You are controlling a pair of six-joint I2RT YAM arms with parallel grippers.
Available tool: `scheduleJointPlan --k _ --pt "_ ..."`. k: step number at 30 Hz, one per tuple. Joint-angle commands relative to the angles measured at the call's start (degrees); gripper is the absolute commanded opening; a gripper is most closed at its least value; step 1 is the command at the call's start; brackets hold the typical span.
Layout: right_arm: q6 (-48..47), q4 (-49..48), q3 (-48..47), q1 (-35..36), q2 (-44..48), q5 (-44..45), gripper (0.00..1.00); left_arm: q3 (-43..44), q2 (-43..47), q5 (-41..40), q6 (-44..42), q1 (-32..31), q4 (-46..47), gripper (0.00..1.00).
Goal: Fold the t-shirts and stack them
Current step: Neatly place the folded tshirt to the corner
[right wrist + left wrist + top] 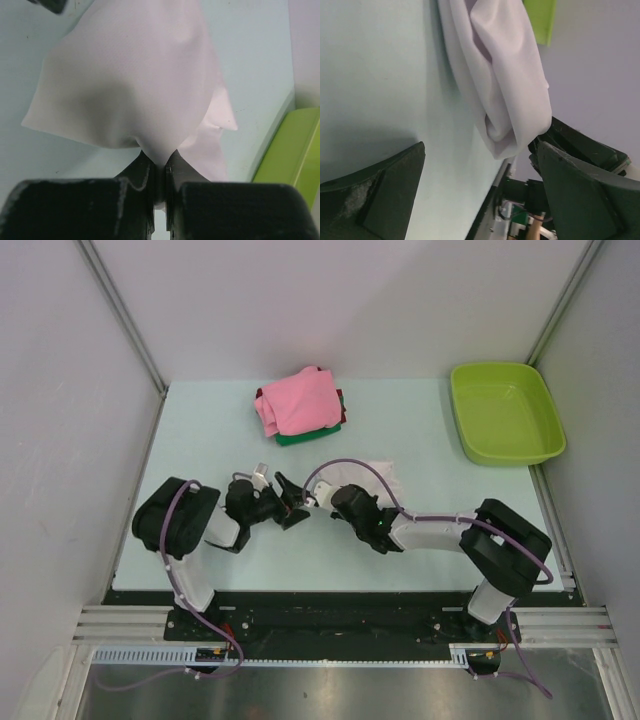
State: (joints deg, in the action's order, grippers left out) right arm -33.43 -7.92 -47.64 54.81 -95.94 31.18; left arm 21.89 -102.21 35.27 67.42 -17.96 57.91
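A white t-shirt (385, 476) lies bunched at the table's middle, mostly hidden under my right arm. My right gripper (318, 496) is shut on a pinched fold of it; in the right wrist view the cloth (135, 75) billows up from the closed gripper (159, 162). My left gripper (283, 496) is open and empty just left of the shirt; in the left wrist view the shirt's edge (500, 75) hangs above the gap of that gripper (481, 150). A folded stack stands at the back: pink t-shirt (300, 400) on top, dark red (341, 400) and green (300, 438) edges showing beneath.
A lime-green plastic tub (505, 412) stands at the back right and shows in the right wrist view (295, 150). The pale table (190, 440) is bounded by grey walls on three sides. Both arms meet close together near the front centre.
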Motion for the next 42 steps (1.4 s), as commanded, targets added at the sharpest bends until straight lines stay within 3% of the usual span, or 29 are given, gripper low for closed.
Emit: scheduleJointPlan --k 1,11,21,26,42 --pt "0.6 1.9 -0.2 1.1 3.6 1.3 0.0 0.3 -6.9 3.1 10.7 -2.5 15.3 1.0" --pt "1.4 3.4 -0.2 2.9 6.4 2.1 0.0 5.6 -14.5 -0.6 16.4 -8.7 19.3 1.0" --pt "3.0 5.2 0.8 5.5 10.6 3.1 0.0 13.1 -16.9 -1.8 12.3 -9.1 8.1 1.0" --pt "4.8 5.5 2.9 7.3 11.7 3.7 0.0 15.5 -18.4 -1.1 11.9 -9.1 6.9 1.0" --pt "5.9 6.2 5.3 9.5 13.0 4.3 0.0 14.5 -18.6 0.0 12.9 -9.3 9.7 1.0"
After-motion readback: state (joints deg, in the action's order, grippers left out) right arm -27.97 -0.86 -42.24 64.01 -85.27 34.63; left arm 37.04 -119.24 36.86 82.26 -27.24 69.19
